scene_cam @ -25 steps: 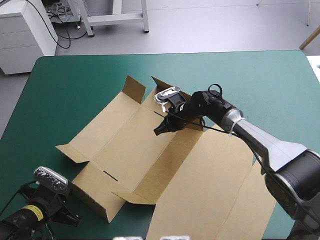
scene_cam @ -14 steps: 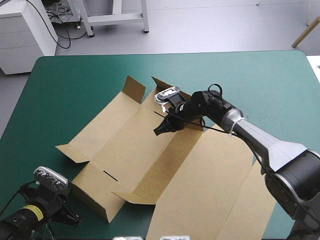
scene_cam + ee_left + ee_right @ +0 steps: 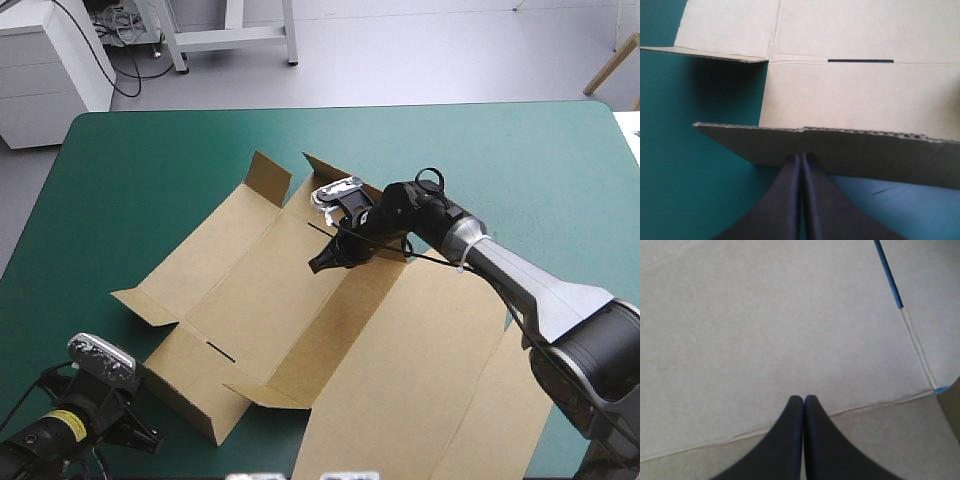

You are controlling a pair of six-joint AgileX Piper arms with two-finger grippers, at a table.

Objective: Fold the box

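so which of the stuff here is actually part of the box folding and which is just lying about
Part of the job:
- box, brown board, some walls raised
- right gripper, fingers shut, over the board
- left gripper, fingers shut, at the near raised wall

Just there:
- teal-green cover, only the surface under the box

The right arm (image 3: 530,285) has a black wrist, silver forearm, dark grey lower link and a white tie (image 3: 470,255). The left arm (image 3: 40,442) is black with a yellow label (image 3: 68,424). The fingers (image 3: 785,200) are black fins.
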